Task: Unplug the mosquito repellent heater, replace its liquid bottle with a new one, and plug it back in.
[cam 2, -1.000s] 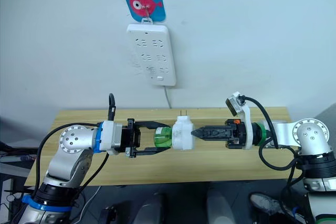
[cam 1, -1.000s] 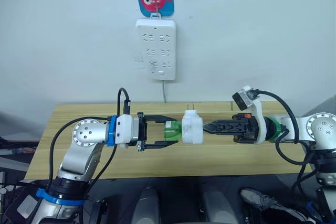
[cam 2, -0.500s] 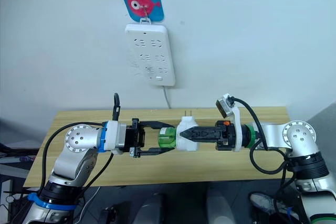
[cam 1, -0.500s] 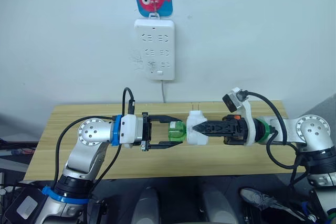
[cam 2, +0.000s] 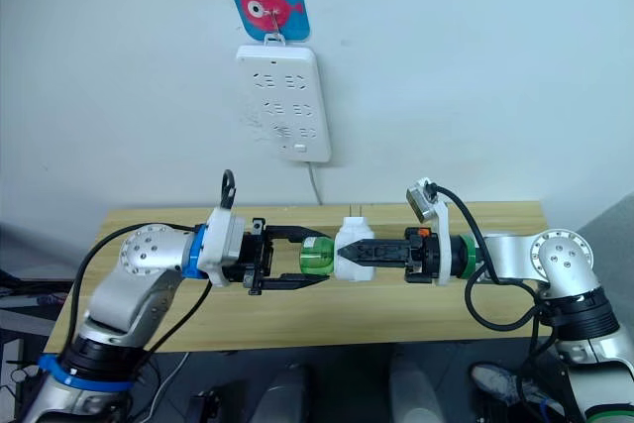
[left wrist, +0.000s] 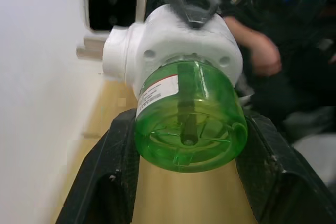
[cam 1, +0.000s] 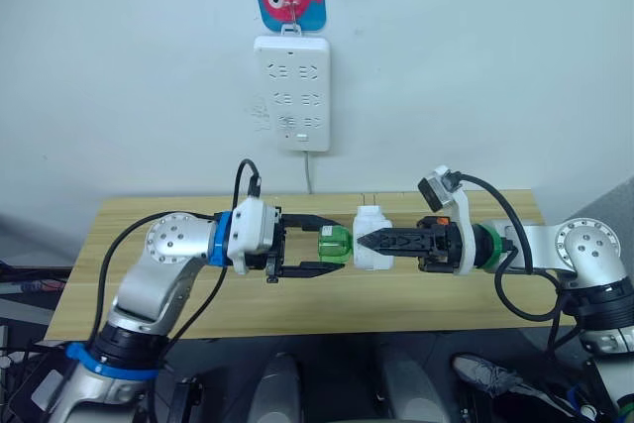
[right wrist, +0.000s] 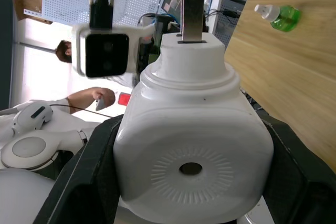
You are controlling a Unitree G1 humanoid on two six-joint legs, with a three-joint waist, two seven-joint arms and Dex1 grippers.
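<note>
Closing in since a second ago — right gripper [cam 1: 369, 241] clamps heater [cam 1: 370, 239] above table [cam 1: 119, 284] centre; left gripper [cam 1: 319, 249], fingers closed, grips green bottle [cam 1: 335, 244] — unscrewing seems next.

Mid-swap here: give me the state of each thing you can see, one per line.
Mosquito repellent heater: unplugged, held above the table, green bottle attached.
Green bottle: between the left pincer's fingers, clamped.
Left pincer: shut on the green bottle.
Right pincer: shut on the heater.
Wall socket strip: nothing plugged in.
Spare green bottle: standing on the table.
</note>
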